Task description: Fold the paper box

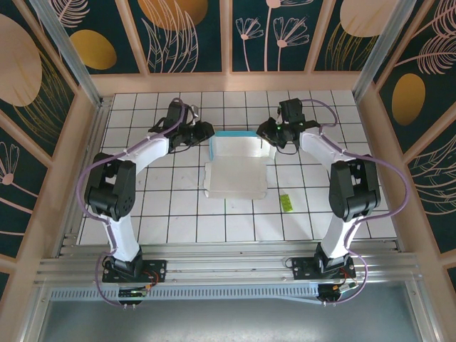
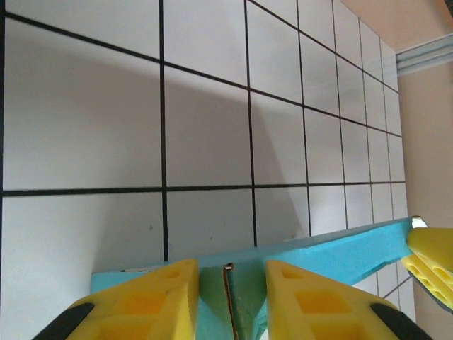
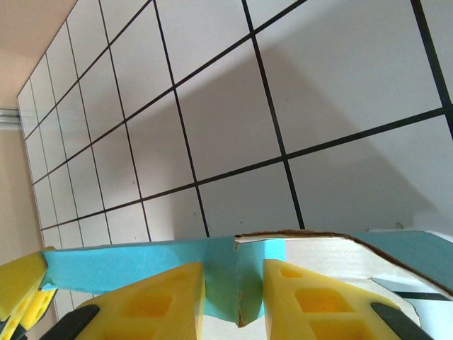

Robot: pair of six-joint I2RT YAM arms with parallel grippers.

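Found the left gripper [image 2: 231, 268] with yellow jaws narrowly parted, astride the upright edge of a thin card wall, not clamped on it. Found the right gripper [image 3: 234, 268] likewise: jaws slightly apart, straddling a raised corner edge, with a gap on either side. Located the thin-card paper box [image 1: 235, 174], teal outside and white inside, directly between the two grippers, far wall raised, near panel flat towards the arm bases. Noted open white tiled table [image 1: 178, 214] beyond and outboard of both grippers. Observed a small yellow-green slip [image 1: 286, 202] nearer the arm bases than the right gripper, apart from the box.
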